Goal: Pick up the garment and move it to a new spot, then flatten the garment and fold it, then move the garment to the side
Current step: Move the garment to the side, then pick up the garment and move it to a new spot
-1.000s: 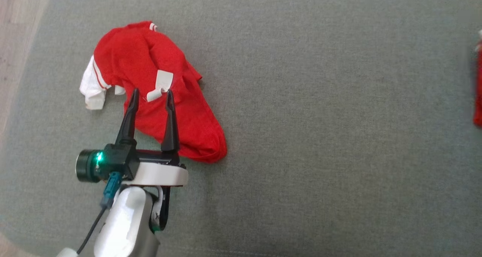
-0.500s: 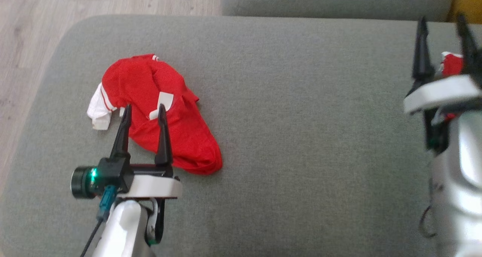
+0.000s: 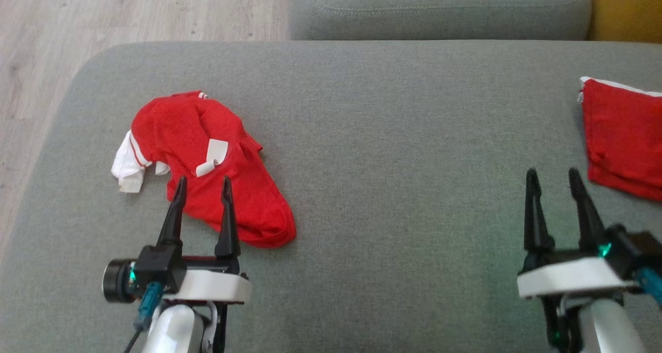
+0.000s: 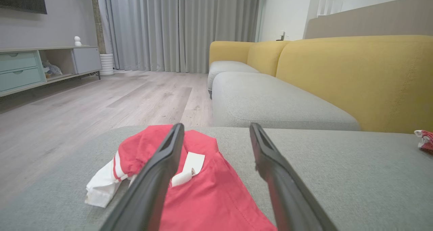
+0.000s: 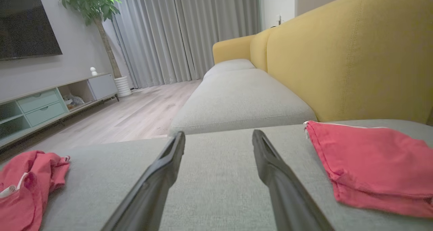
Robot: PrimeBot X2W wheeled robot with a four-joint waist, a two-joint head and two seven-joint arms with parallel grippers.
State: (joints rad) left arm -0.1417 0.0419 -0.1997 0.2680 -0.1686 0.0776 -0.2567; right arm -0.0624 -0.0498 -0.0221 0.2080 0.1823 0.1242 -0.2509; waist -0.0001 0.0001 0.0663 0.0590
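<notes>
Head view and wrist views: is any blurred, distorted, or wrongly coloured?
Head view: even light, sharp, shirt vivid red. Left wrist view: the same shirt looks washed-out pink; left gripper looms large near the lens. Right wrist view: folded cloth also pinkish, television wall dim.

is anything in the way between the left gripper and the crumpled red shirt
Nothing visible. The left gripper is open, its fingertips at the near edge of the crumpled red garment. The folded red cloth lies far off, by the right gripper.
</notes>
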